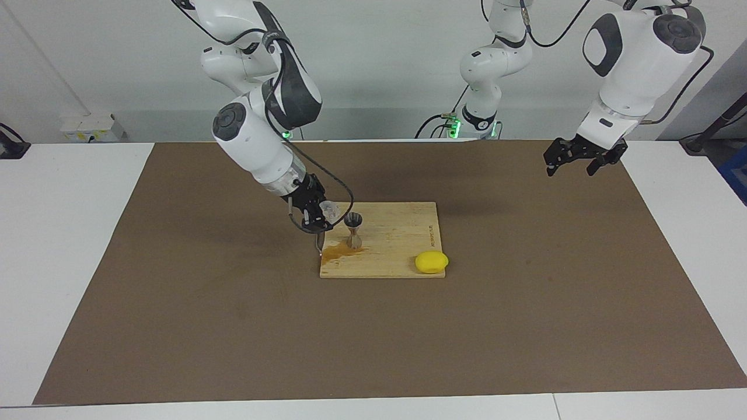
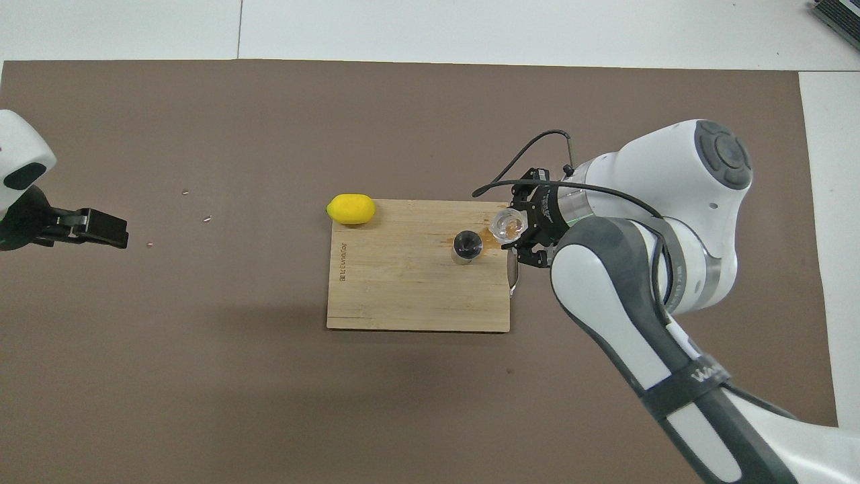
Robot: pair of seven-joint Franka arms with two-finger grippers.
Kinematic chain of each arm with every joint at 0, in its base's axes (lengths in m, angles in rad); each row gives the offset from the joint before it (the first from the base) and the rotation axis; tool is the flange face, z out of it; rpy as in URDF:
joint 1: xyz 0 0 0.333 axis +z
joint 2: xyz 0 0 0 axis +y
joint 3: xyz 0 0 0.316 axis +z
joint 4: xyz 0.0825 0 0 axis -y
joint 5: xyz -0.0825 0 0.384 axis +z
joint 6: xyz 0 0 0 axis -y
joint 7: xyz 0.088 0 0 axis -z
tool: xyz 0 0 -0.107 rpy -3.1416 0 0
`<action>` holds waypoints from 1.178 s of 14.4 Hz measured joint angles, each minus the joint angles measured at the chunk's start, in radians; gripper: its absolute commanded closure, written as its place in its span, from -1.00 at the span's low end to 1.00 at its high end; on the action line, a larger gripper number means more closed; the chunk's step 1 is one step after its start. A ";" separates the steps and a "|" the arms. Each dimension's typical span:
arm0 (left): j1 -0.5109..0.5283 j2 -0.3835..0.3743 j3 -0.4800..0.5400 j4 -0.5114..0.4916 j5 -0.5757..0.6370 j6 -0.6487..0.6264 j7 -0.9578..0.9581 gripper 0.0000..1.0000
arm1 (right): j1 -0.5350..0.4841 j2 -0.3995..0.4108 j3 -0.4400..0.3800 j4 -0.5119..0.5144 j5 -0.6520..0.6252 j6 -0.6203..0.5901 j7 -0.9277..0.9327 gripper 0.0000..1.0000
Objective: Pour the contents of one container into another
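The clear cup [image 1: 330, 208] [image 2: 506, 223] hangs in the air with my right gripper [image 1: 322, 214] [image 2: 517, 228] shut on it. It is over the edge of the wooden board [image 1: 402, 233] [image 2: 403, 296] at the right arm's end. The cup is close beside the top cone of the metal jigger [image 1: 352, 228] [image 2: 466, 245], which stands upright on the board. I cannot tell if cup and jigger touch. My left gripper [image 1: 576, 158] [image 2: 101, 228] is open, holds nothing, and is moving through the air over the mat at the left arm's end.
A brown wet stain [image 1: 341, 251] [image 2: 496, 235] lies on the board by the jigger's foot. A yellow lemon [image 1: 432, 262] [image 2: 351, 208] rests at the board's corner farther from the robots, toward the left arm's end. A metal handle [image 1: 318, 238] sticks out of the board under the cup.
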 measured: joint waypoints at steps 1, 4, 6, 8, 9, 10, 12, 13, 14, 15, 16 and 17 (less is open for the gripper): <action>-0.006 0.000 0.012 0.008 0.000 -0.007 0.009 -1.00 | 0.016 0.003 0.000 0.010 -0.045 0.001 0.024 1.00; -0.159 0.000 0.156 0.012 0.000 -0.007 0.013 -1.00 | 0.049 0.010 0.000 0.022 -0.127 0.010 0.047 1.00; -0.260 0.000 0.237 0.012 0.000 -0.007 0.013 -1.00 | 0.064 0.012 0.000 0.023 -0.192 0.011 0.061 1.00; -0.326 0.000 0.285 0.014 0.000 -0.006 0.012 -1.00 | 0.085 0.014 0.000 0.023 -0.258 0.029 0.109 1.00; -0.335 0.000 0.296 0.019 -0.001 -0.006 0.011 -1.00 | 0.097 0.015 0.000 0.023 -0.286 0.046 0.129 1.00; -0.336 0.000 0.303 0.029 -0.004 -0.007 0.011 -1.00 | 0.108 0.016 0.000 0.023 -0.311 0.061 0.146 1.00; -0.335 -0.002 0.317 0.065 -0.014 -0.023 0.011 -1.00 | 0.121 0.018 0.000 0.023 -0.365 0.072 0.162 1.00; -0.335 -0.002 0.320 0.089 -0.016 -0.049 0.011 -1.00 | 0.126 0.018 0.000 0.023 -0.388 0.073 0.163 1.00; -0.334 -0.003 0.320 0.114 -0.017 -0.075 0.011 -1.00 | 0.131 0.018 0.000 0.023 -0.408 0.073 0.163 1.00; -0.334 -0.003 0.320 0.131 -0.017 -0.092 0.011 -1.00 | 0.138 0.018 0.000 0.023 -0.429 0.073 0.163 1.00; -0.334 -0.003 0.320 0.140 -0.017 -0.102 0.011 -1.00 | 0.146 0.018 0.000 0.022 -0.454 0.072 0.163 1.00; -0.333 -0.003 0.320 0.144 -0.017 -0.110 0.011 -1.00 | 0.159 0.018 0.000 0.019 -0.481 0.071 0.163 1.00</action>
